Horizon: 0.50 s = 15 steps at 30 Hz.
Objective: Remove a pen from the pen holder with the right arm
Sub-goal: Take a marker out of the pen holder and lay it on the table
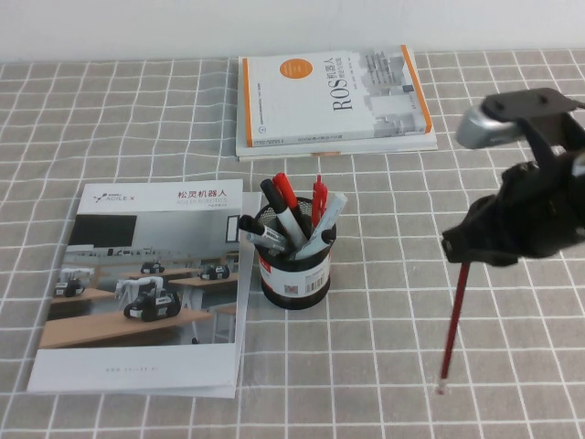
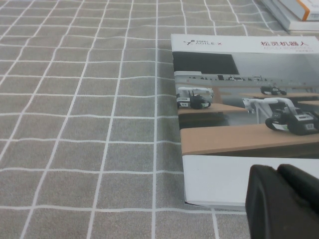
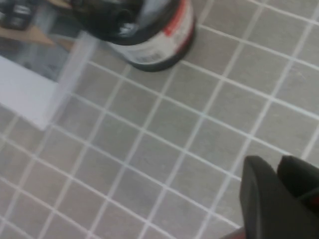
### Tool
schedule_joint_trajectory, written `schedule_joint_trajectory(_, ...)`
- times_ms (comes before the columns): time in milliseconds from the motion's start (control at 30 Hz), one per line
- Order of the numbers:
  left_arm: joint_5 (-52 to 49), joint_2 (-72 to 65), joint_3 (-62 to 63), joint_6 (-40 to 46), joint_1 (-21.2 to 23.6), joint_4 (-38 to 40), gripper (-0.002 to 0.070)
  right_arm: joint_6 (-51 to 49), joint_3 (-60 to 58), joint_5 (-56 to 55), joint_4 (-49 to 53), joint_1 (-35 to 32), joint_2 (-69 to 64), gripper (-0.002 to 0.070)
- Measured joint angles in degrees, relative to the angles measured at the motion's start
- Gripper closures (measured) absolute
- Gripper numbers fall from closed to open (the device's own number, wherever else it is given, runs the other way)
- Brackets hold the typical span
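Note:
A black mesh pen holder (image 1: 294, 271) stands mid-table with several red and black markers and pens in it; its lower part also shows in the right wrist view (image 3: 149, 35). To its right, my right gripper (image 1: 468, 249) hovers above the cloth, shut on a red pen (image 1: 453, 325) that hangs down, tip close to the table. In the right wrist view its dark fingers (image 3: 264, 199) sit close together with a bit of red at the frame's edge. My left gripper (image 2: 281, 174) is out of the high view; its fingers (image 2: 269, 199) lie together over the brochure's corner.
A brochure (image 1: 146, 283) lies left of the holder, its cover filling much of the right half of the left wrist view (image 2: 244, 99). A stack of books (image 1: 334, 101) lies at the back. Grey checked cloth (image 1: 366, 366) covers the table.

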State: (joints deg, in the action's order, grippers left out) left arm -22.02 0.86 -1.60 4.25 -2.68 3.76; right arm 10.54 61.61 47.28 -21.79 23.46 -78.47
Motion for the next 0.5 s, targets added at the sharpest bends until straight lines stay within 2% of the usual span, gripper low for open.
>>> schedule_joint_trajectory(167, 0.0, 0.0, 0.0, 0.0, 0.0, 0.0, 0.0678, -6.59, 9.64, 6.41, 9.14, 0.0, -8.9, 0.0668)
schedule_joint_trajectory(500, 0.0, 0.0, 0.0, 0.0, 0.0, 0.0, 0.0678, -7.45, 25.91, 12.07, 14.0, 0.0, -24.66, 0.0668)
